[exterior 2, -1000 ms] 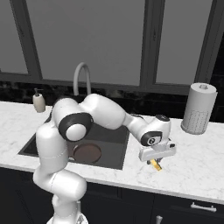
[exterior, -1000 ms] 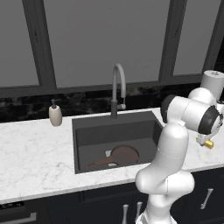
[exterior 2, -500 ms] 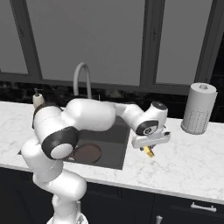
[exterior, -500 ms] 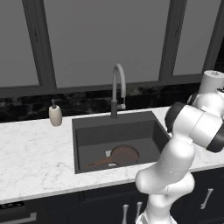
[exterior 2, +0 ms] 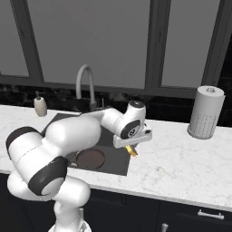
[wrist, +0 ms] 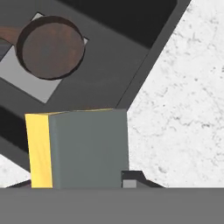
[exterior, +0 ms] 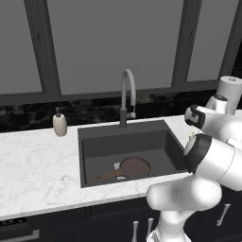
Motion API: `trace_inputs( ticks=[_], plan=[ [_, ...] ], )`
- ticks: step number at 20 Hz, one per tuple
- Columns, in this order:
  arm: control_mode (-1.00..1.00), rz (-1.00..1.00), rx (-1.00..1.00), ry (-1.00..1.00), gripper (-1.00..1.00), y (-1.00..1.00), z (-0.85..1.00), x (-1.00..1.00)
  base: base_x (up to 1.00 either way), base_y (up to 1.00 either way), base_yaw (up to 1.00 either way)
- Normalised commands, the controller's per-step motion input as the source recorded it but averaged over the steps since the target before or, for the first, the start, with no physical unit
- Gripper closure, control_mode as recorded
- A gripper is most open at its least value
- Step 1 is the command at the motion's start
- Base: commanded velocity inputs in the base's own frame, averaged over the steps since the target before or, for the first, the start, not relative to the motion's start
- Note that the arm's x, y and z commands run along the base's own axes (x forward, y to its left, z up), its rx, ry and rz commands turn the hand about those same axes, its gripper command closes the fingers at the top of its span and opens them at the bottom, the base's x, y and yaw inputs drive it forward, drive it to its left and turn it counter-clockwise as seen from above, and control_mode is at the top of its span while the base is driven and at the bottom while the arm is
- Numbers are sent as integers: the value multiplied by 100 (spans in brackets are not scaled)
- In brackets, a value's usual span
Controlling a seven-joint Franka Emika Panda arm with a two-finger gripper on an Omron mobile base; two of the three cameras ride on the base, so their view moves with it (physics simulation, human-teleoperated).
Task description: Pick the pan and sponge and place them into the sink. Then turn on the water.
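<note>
My gripper [exterior 2: 131, 145] is shut on the sponge [exterior 2: 132, 151], which hangs just above the right rim of the sink [exterior 2: 117, 161]. In the hand view the sponge [wrist: 78, 146] looms close, yellow edge to the left and grey-green face toward the camera, with one fingertip [wrist: 131, 178] showing beside it. The reddish-brown pan [exterior: 134, 166] lies at the bottom of the sink [exterior: 123, 142], handle pointing left. The hand view has the pan [wrist: 50, 47] resting on the light grey drain plate [wrist: 26, 76]. No water falls from the gooseneck faucet [exterior: 127, 94].
A soap dispenser [exterior: 59, 124] stands on the counter left of the sink. A paper towel roll [exterior 2: 206, 112] stands at the back right. White marble counter [wrist: 183, 100] stretches right of the sink, and dark windows run behind the faucet [exterior 2: 86, 84].
The arm has swung left, carrying the sponge from over the right counter to the sink's right rim. The pan has not moved.
</note>
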Motion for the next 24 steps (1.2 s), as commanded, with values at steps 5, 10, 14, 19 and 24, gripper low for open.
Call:
trace_inputs(
  ticks=[5,10,14,19,24],
  plan=[
    [-100,10,0,0,100,93,0,24,0,0,0],
    [-100,10,0,10,100,79,-12,32,0,0,0],
    [-100,1,-1,16,100,17,-17,24,0,0,0],
    [-100,0,0,4,100,1,-16,9,0,0,0],
    [-100,0,0,0,100,16,-41,16,0,0,0]
  ],
)
